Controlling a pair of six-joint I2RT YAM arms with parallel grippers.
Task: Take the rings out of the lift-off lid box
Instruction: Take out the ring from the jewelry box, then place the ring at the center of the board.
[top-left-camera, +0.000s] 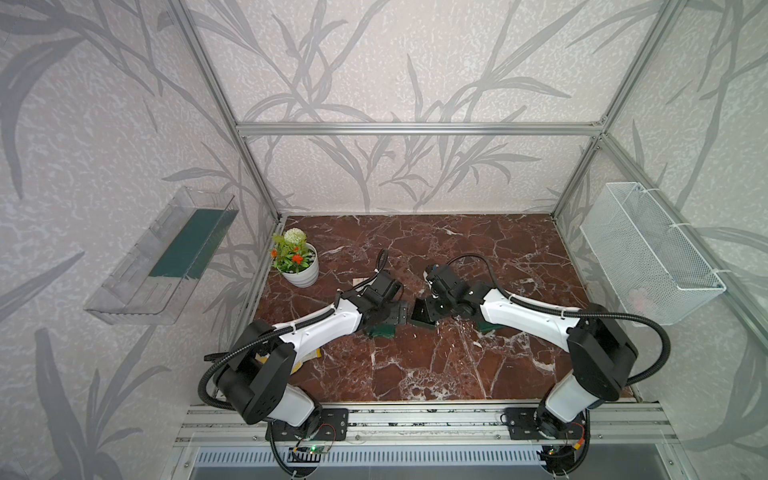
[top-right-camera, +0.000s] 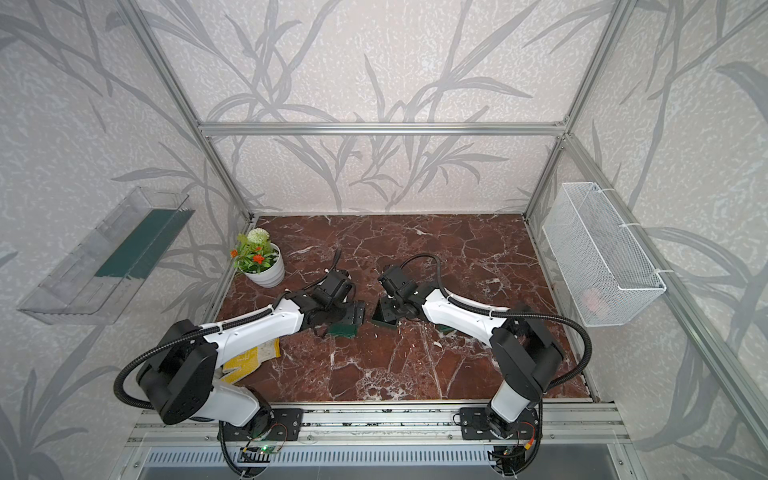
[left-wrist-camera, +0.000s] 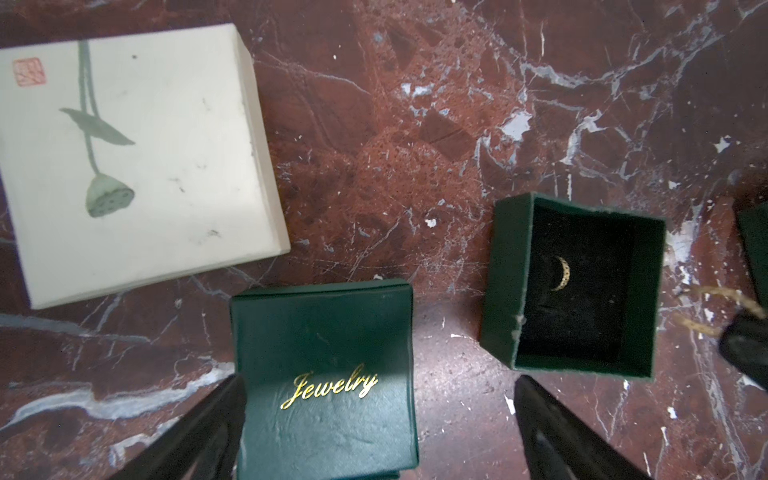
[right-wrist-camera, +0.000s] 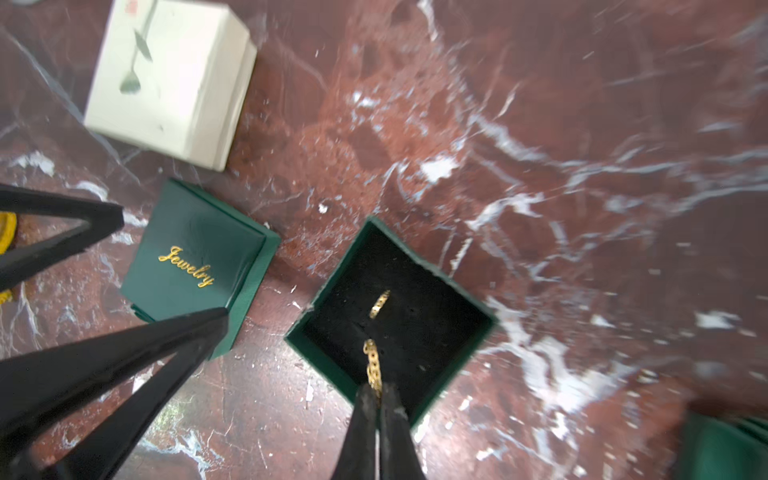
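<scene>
My right hand (right-wrist-camera: 377, 390) is pinched tight on one thin gold openwork ring (right-wrist-camera: 372, 361), held just above the small dark green open box (right-wrist-camera: 324, 361) with black lining. A second gold ring (right-wrist-camera: 380, 304) stands in the box's pad. My left hand (left-wrist-camera: 380, 382) is spread wide astride the green lid lettered "Jewelry" (left-wrist-camera: 324, 332), just beside the box near the middle of the red-brown marble counter (top-left-camera: 457, 374), walled by grey leaf-print wallpaper (top-left-camera: 374, 62).

Thin gold metal rings (right-wrist-camera: 380, 303): 2. Dark green card boxes: 3 – open box (right-wrist-camera: 329, 282), Jewelry-lettered box (right-wrist-camera: 195, 266), part-hidden box (right-wrist-camera: 723, 449). White square lotus-print box (right-wrist-camera: 170, 79): 1. White-potted flowering plant (top-left-camera: 297, 259), table's 10 o'clock: 1. Yellow-white cloth (top-right-camera: 253, 359): 1.
</scene>
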